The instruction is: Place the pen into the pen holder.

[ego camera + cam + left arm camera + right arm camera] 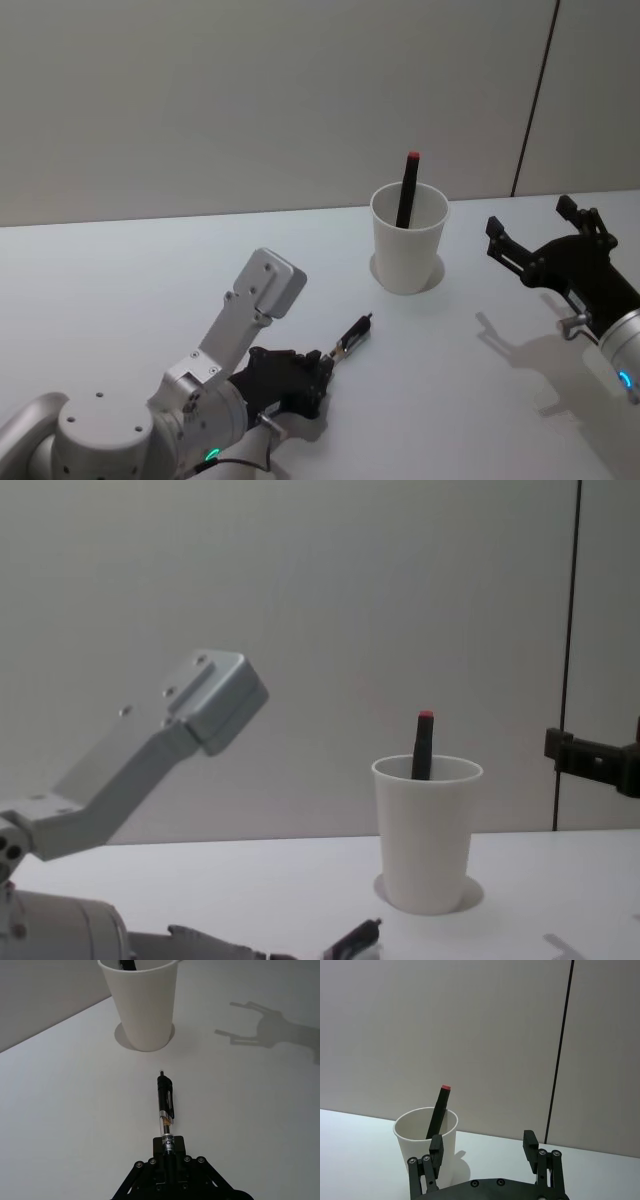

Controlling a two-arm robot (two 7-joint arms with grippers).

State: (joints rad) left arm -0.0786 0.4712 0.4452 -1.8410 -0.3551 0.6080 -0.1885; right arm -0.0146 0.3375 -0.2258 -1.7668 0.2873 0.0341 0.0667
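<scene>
left gripper (328, 358) clamped on one end of the black pen (353, 335), free end aimed ahead at the white paper cup (408, 245), likely for tipping in. left wrist: cup beyond pen tip, apart. right wrist: right gripper (483, 1144) spread, empty, cup ahead, red-capped marker (439, 1110) inside. chest: pen low by table (250, 880).

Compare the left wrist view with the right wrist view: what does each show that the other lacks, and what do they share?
Left wrist alone: the left gripper shut on the pen, aimed at the pen holder. Right wrist alone: the open right gripper and the red top of a black marker leaning in the holder. Shared: the white pen holder.
</scene>
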